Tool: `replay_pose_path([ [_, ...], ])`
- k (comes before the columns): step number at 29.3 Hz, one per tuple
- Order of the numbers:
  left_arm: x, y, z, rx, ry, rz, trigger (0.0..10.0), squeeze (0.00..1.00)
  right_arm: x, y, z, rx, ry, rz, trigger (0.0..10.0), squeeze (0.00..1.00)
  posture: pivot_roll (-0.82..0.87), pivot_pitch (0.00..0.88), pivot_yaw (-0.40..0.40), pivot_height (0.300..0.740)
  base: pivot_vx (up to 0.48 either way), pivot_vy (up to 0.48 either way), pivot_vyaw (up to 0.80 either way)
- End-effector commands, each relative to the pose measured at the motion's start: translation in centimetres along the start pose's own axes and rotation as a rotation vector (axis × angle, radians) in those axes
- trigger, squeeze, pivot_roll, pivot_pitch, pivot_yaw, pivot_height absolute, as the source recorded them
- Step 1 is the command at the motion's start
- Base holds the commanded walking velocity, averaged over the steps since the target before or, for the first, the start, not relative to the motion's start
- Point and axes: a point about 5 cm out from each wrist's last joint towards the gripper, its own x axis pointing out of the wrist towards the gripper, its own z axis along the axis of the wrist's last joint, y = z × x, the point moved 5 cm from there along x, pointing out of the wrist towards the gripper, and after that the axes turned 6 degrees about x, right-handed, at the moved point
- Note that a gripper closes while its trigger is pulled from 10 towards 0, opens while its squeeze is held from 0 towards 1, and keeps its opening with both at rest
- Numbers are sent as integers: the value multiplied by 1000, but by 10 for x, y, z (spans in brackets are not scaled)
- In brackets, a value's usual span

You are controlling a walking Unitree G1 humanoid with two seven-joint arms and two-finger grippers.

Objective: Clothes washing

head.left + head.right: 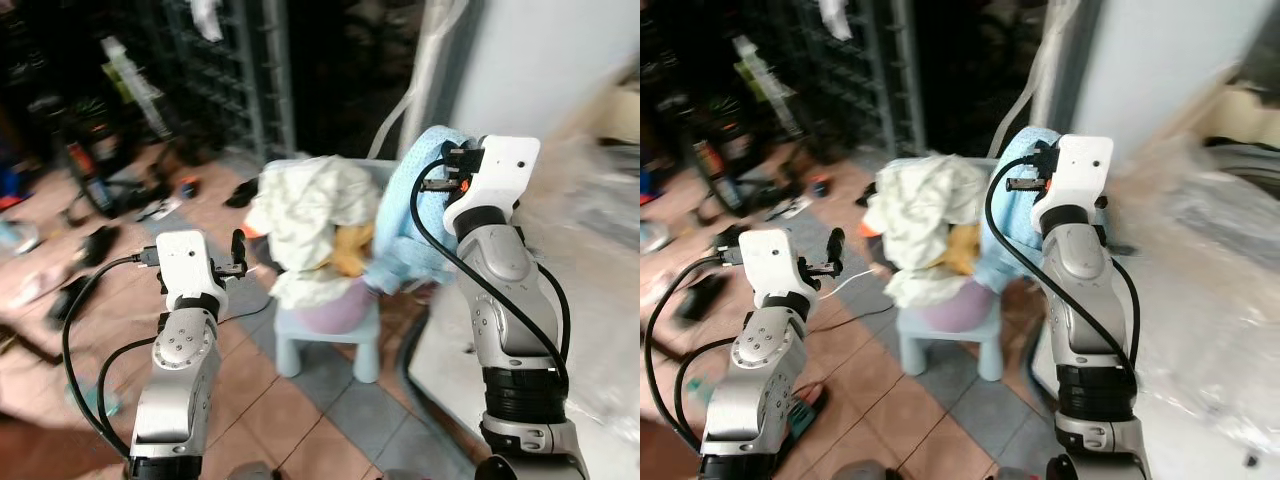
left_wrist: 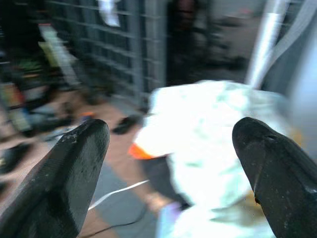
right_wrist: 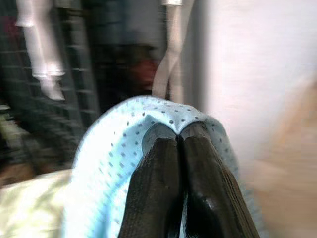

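A heap of clothes, pale green-white cloth [image 1: 305, 215] over a yellow piece [image 1: 352, 250], lies in a purple tub on a small light-blue stool [image 1: 330, 340]. My right gripper [image 3: 179, 136] is shut on a light-blue dotted garment [image 1: 405, 215], lifted beside the heap; the cloth drapes over the fingertips [image 3: 158, 148]. To the left of the stool, my left gripper [image 2: 173, 148] is open with nothing between its fingers [image 2: 74, 163], pointing at the pale cloth [image 2: 208, 129].
A white washing machine [image 1: 1200, 300] under clear plastic stands at the right. Dark metal shelving [image 1: 230, 70] and scattered clutter and shoes [image 1: 100, 200] fill the left and back. A white cable [image 1: 855, 282] runs across the tiled floor [image 1: 290, 420].
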Motion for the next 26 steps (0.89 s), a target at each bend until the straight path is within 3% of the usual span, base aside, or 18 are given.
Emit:
replay_pose_path([
  [1, 3, -5, 7, -22, -23, -6, 10000, 0, 7, -4, 10, -10, -34, -23, 10000, 0, -16, 22, 72, 740, 375, 0, -800],
  [16, 1, -10, 5, -58, -33, -24, 10000, 0, 17, -50, 24, -120, -98, -225, 10000, 0, -17, 4, 77, 740, 22, 0, -800],
  [20, 1, -13, 6, -68, -39, -48, 10000, 0, 27, -54, 34, -124, -124, -224, 10000, 0, -18, 3, 76, 740, 0, 0, -800],
  [26, 2, -16, 7, -67, -46, -61, 10000, 0, 46, -37, 51, -138, -169, -127, 10000, 0, -17, 0, 67, 740, 142, 0, -800],
])
